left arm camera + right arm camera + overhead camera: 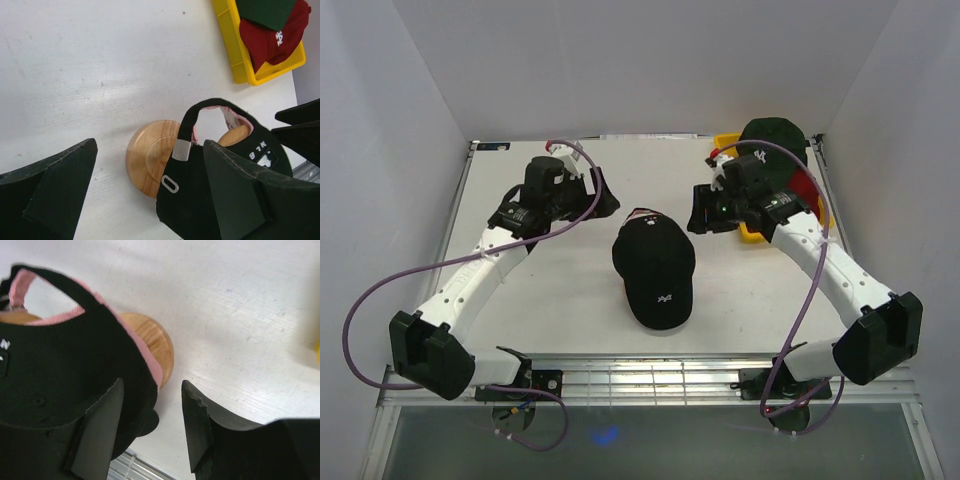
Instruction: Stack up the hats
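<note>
Since the black cap (655, 268) sits over the pink cap (145, 352) on the wooden stand (147, 165), just beyond the arm bases at the middle of the table (550, 290), I judge two hats are stacked and nothing is being carried. Its logo faces the near edge and its strap the far side, with only a pink rim showing beneath.

A little farther back, the left jaws stand spread wide to the cap's left, clear of it and empty. The right jaws hang at about the same depth on the cap's right, roughly half open and also empty.

In the far right corner, the yellow bin (227, 40) holds the red cap (272, 37) with the dark green cap (265, 10) lying partly over it.

So I read the step in hand as the fetch of the third hat. The right arm is nearer the bin, and the green cap looks to be the one on top. I would swing the right jaws over it, pinch its crown or brim, lift it clear of the bin wall, then bring it above the stack facing the same way.
</note>
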